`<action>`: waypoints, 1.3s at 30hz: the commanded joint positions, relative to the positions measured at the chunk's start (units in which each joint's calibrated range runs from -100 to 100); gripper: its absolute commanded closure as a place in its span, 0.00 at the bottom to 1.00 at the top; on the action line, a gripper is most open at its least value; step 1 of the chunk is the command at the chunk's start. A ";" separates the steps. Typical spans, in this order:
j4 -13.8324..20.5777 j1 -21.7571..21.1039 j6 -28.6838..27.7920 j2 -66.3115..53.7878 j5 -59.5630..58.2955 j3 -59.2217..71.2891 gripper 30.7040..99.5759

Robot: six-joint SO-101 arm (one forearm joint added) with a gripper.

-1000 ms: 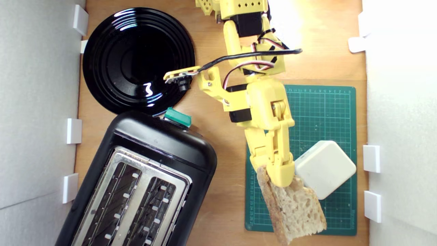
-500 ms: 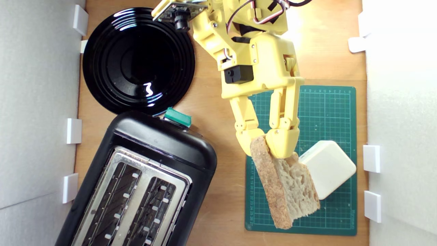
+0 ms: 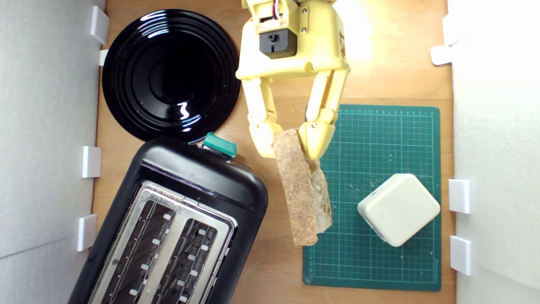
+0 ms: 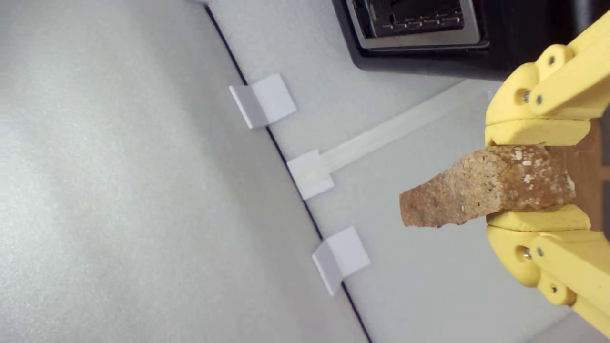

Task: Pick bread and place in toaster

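The bread (image 3: 301, 190) is off the green mat (image 3: 392, 261) now, hanging in the air crust side up, turned nearly edge-on to the exterior view. A second ago it was held flatter above the mat's lower edge, beside the cream block (image 3: 398, 209); half a second ago it was already tipping up. Now it sits over the mat's edge on the exterior view's left, partly above bare wood, well clear of the block. The gripper (image 3: 291, 145) is clamped on the bread's upper end, one finger each side of the slice; the wrist view confirms this, crust (image 4: 486, 190) squeezed between the two yellow pads (image 4: 538, 131).

The arm swung toward the exterior view's left and lifted, so the pick looks done and the carry is under way. The toaster (image 3: 177, 219) stands just beside, at the exterior view's left, angled, both slots open and empty, teal lever (image 3: 219, 145) up. The black plate (image 3: 168, 71) above it is untouched.

Judgement: the slice hangs roughly vertical, good for a slot, but the slots run diagonally, so the wrist likely needs a twist to match. The grip is only on one end; the slice may swing or slip.
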 commanded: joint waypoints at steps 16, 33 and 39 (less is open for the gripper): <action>0.10 12.55 11.30 -2.12 21.49 -23.04 0.62; -0.35 22.22 19.20 7.12 21.49 -34.11 0.62; -0.44 23.35 20.56 10.61 21.49 -36.38 0.62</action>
